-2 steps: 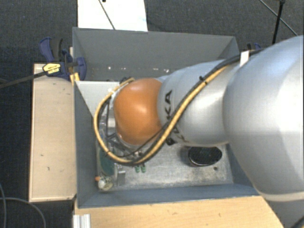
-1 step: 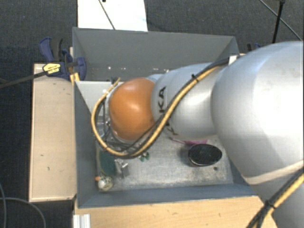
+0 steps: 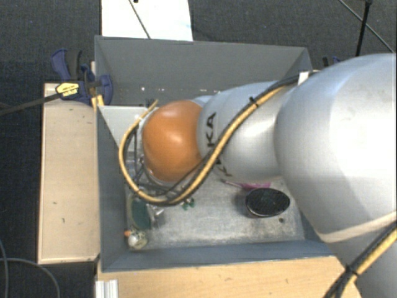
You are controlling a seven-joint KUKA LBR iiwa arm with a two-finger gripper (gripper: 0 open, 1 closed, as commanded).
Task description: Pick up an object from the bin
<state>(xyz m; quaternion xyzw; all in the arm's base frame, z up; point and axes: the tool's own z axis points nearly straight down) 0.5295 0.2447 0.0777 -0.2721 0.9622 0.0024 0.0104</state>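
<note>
Claw (image 3: 142, 215) just beside small pale object (image 3: 136, 239) (lower-left corner of bin (image 3: 205, 251)).

arm (image 3: 322, 141): silver, in from right, covers much of bin
bin (image 3: 205, 61): grey metal, bare floor at front
wrist cover (image 3: 170, 140): orange dome over bin's left half
cable (image 3: 127, 166): yellow-black, loops round cover
gripper (image 3: 149, 211): below cover, near left-front corner, mostly hidden
green thing (image 3: 139, 213): small, dark, beside gripper; kind unclear
round thing (image 3: 136, 239): pale, left-front corner, by wall
black disc (image 3: 267, 202): flat, right-front, well apart from gripper
pink thing (image 3: 251, 185): edge under arm, just behind disc
</note>
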